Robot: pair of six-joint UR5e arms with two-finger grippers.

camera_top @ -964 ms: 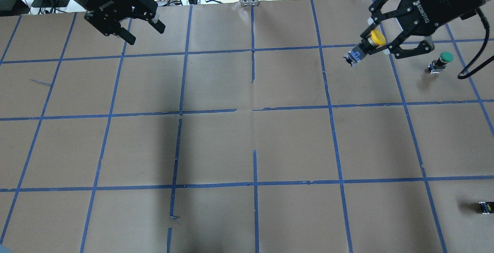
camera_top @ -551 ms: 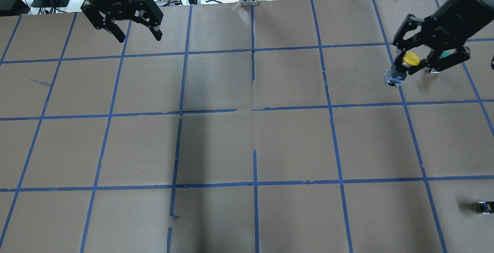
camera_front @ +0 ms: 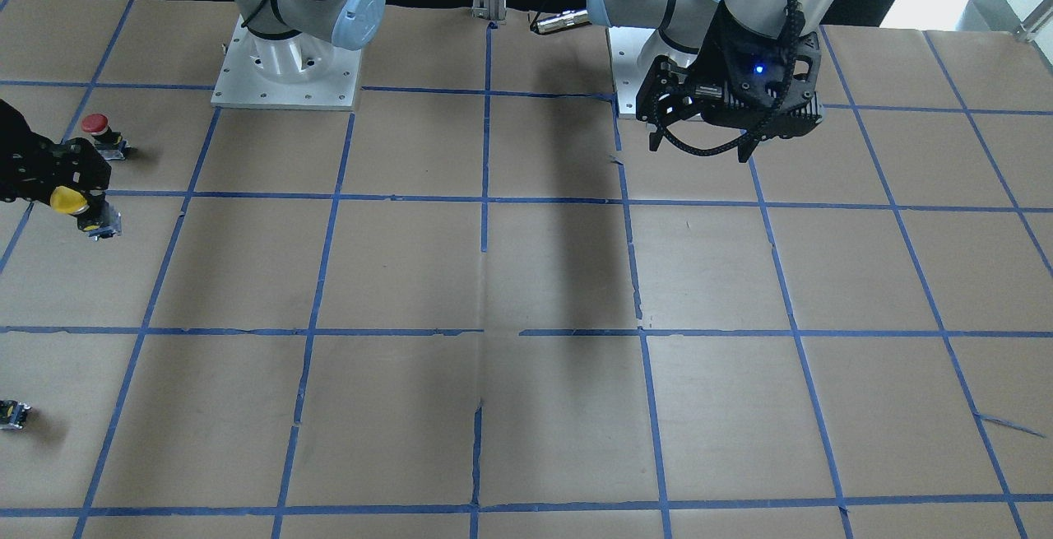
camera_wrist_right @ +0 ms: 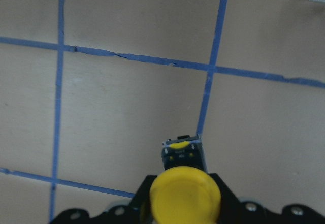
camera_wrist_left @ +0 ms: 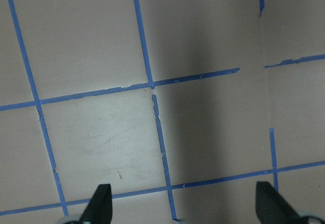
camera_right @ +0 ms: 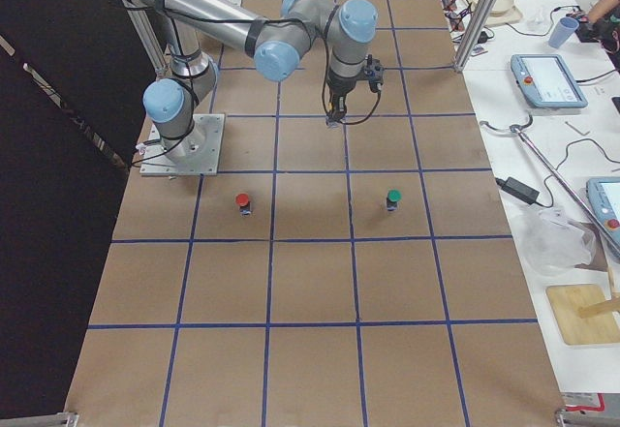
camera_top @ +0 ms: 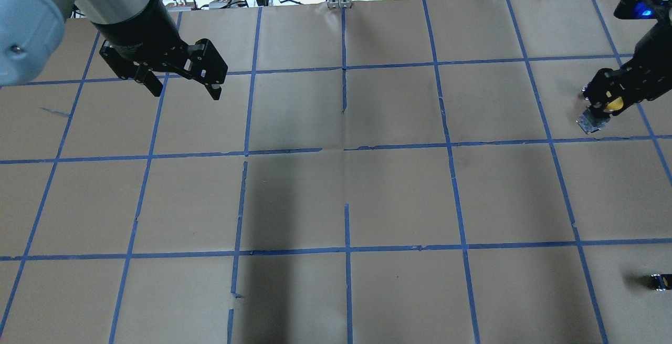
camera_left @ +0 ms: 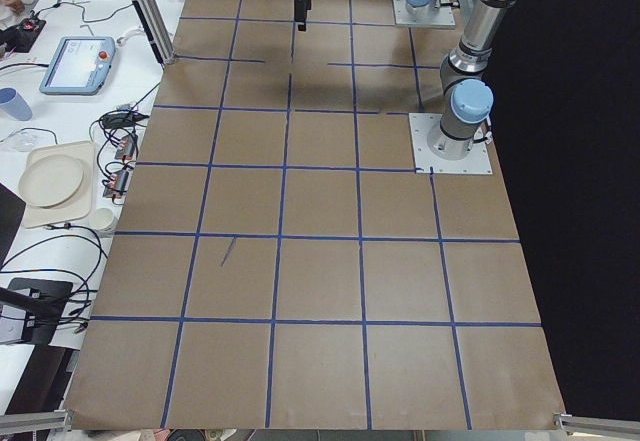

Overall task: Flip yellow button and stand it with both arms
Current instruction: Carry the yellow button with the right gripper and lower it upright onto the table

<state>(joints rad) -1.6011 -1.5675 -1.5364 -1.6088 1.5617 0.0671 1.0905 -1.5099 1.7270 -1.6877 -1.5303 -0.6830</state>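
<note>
The yellow button (camera_top: 613, 105) is held in my right gripper (camera_top: 604, 108) at the table's right side. Its yellow cap is up and its grey-black switch body points down at the paper. In the right wrist view the cap (camera_wrist_right: 185, 193) sits between the jaws, with the body just below a blue tape crossing. The body is well clear of the table. In the front-facing view the button (camera_front: 64, 202) and right gripper (camera_front: 78, 193) are at the far left. My left gripper (camera_top: 185, 89) is open and empty above the left half; it also shows in the front-facing view (camera_front: 699, 148) and the left wrist view (camera_wrist_left: 184, 209).
A red-capped button (camera_front: 96, 123) stands close to the right gripper. Its base shows at the right edge of the top view, its cap out of frame. The exterior right view shows a red-capped button (camera_right: 242, 200) and a green-capped button (camera_right: 391, 198). Blue tape grids the brown paper (camera_top: 346, 197).
My right gripper has carried the yellow button rightward and lower, turning it from tilted sideways to cap-up. My left arm has swung further into view, its gripper still open.
</note>
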